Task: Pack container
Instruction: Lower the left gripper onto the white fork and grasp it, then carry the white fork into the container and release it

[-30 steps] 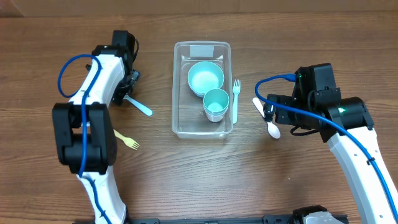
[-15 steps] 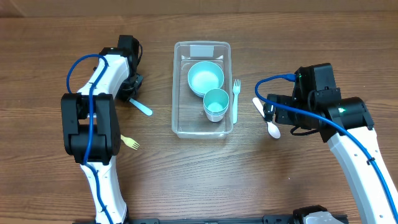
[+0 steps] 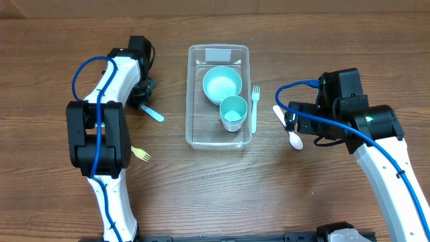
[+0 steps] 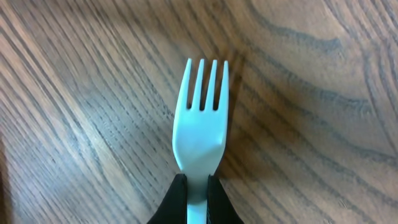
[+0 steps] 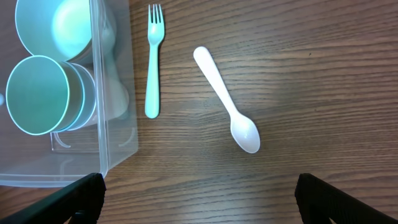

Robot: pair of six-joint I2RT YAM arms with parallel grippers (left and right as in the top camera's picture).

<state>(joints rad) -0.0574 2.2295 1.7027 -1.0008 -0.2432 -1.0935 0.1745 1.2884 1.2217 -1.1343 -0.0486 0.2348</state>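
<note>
The clear container [image 3: 190, 101] lies mid-table, a white label at its far end. Inside it are a light blue bowl [image 3: 222, 83] and a cup [image 3: 233, 112]. To its left, my left gripper [image 3: 142, 104] is shut on the handle of a light blue fork [image 3: 153, 113] that lies on the wood. In the left wrist view the fork [image 4: 200, 124] points away, its handle pinched in that gripper [image 4: 198, 193]. My right gripper [image 5: 199, 205] is open above a white spoon, right of the container [image 5: 115, 124].
A white spoon [image 5: 227, 99] and a pale green fork [image 5: 152, 62] lie on the table to the right of the container. A small yellow fork [image 3: 138, 152] lies beside the middle of the left arm.
My left gripper has closed on the light blue fork's handle, and the left arm has shifted a little. The right arm has not moved.
</note>
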